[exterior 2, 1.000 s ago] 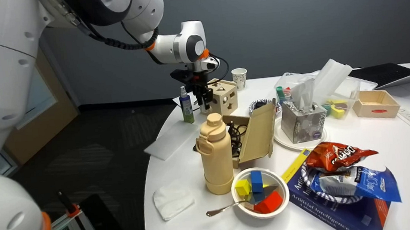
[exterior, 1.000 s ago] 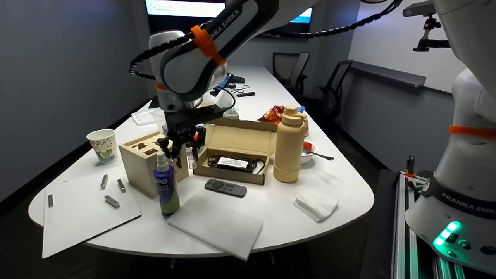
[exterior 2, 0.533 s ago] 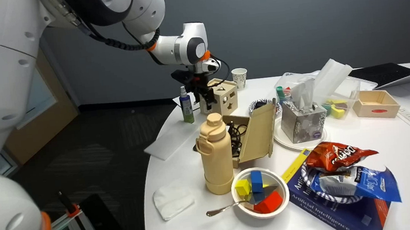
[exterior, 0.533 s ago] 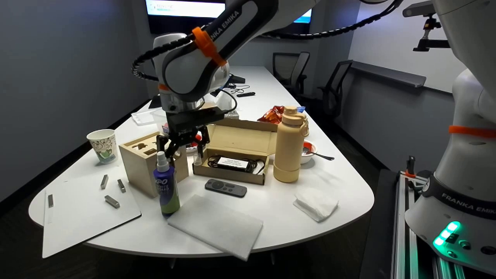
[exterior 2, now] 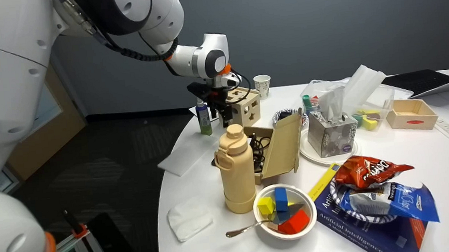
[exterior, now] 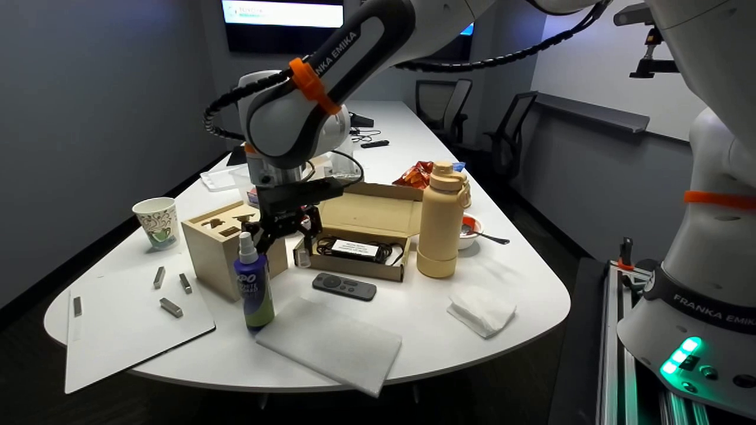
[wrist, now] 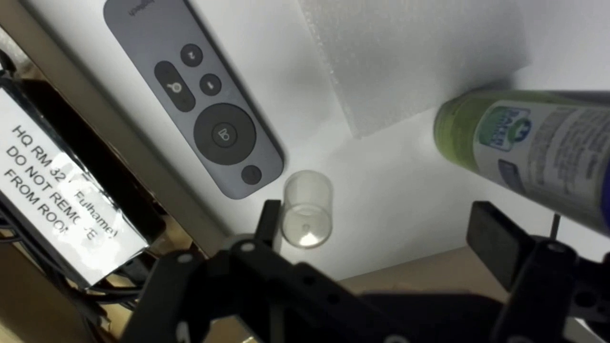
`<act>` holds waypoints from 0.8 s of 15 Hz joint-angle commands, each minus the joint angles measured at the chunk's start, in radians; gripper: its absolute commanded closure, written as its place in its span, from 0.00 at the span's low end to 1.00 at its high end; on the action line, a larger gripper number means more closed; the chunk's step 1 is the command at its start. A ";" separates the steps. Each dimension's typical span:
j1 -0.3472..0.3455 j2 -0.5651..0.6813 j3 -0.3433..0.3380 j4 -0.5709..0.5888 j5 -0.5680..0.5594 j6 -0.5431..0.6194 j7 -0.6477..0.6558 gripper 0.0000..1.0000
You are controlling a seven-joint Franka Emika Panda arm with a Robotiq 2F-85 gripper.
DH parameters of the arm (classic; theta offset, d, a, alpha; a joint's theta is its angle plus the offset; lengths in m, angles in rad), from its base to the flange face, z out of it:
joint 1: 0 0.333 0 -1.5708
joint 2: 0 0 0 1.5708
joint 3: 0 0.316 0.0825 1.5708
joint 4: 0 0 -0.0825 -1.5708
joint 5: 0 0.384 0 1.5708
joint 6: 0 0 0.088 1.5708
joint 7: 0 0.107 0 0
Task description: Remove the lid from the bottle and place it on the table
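Note:
The dark blue and green bottle (exterior: 256,289) stands upright on the white table (exterior: 425,336), its white spray nozzle bare. In the wrist view the bottle (wrist: 538,152) is outside the right-hand finger. The lid (wrist: 307,209), a small clear round cap, is upright, closed end toward the camera, against the inner side of the left-hand finger. In an exterior view the lid (exterior: 303,258) shows just under a fingertip, by the cardboard box. Whether it rests on the table or clings to the finger I cannot tell. My gripper (wrist: 376,216) is wide open, with a broad gap to the opposite finger.
A grey remote (wrist: 224,119) lies close to the lid. Beside the gripper are an open cardboard box (exterior: 354,267) with cables and a wooden shape cube (exterior: 218,260). A tan flask (exterior: 440,236) stands farther off, and a whitish flat sheet (exterior: 336,348) lies near the bottle.
My gripper's fingers have spread and the arm has come lower. The lid, beside one finger, has shifted slightly right and down along with it. The bottle has stayed in place.

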 commanded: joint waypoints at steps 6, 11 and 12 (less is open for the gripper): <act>-0.019 0.049 0.004 0.029 0.056 -0.025 -0.018 0.00; -0.016 0.057 0.001 0.038 0.053 -0.036 -0.015 0.00; -0.015 0.057 0.000 0.038 0.052 -0.037 -0.014 0.00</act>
